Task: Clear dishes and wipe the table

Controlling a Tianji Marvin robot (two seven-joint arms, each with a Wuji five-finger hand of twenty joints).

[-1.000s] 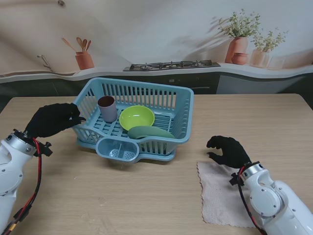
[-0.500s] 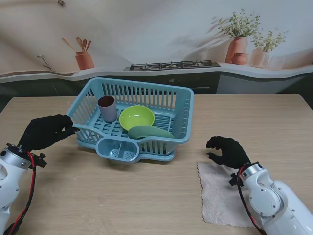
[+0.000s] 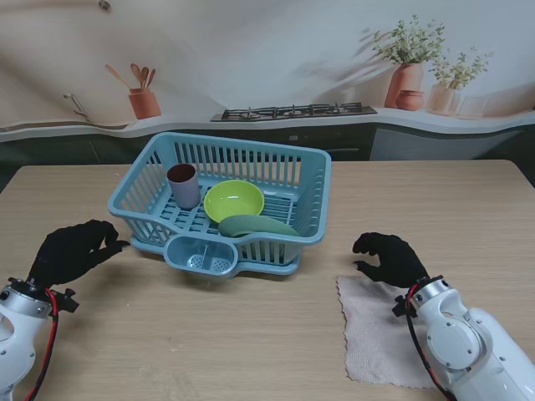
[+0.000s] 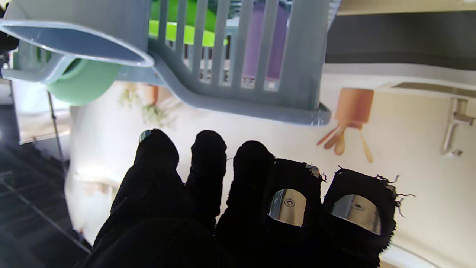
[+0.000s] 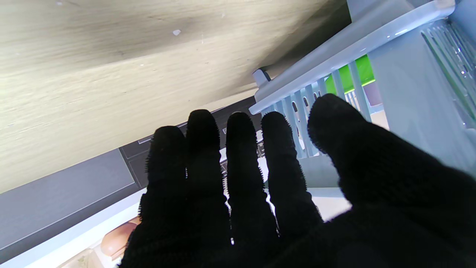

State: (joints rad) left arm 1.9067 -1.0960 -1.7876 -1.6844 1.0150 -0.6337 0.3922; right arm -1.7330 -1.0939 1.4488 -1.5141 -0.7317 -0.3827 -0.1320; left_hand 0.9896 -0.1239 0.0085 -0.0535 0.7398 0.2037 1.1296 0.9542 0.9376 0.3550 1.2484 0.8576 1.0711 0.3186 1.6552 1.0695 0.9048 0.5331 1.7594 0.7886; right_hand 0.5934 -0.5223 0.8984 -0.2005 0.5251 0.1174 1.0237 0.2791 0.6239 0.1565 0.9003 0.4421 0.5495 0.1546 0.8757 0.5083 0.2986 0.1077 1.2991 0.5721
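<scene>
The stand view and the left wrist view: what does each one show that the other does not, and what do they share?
Only the stand view shows the cloth on the table, the right hand at the cloth's far edge, and the rack's small front cup holder.

Only the left wrist view shows the metal plates on two fingers of the left hand.

Both show the left hand, holding nothing, beside the blue dish rack, with the purple cup and the lime bowl inside.

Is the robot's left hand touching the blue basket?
Apart. In the stand's view, bare table shows between the left hand and the blue basket. The left wrist view also shows the fingertips short of its rim.
</scene>
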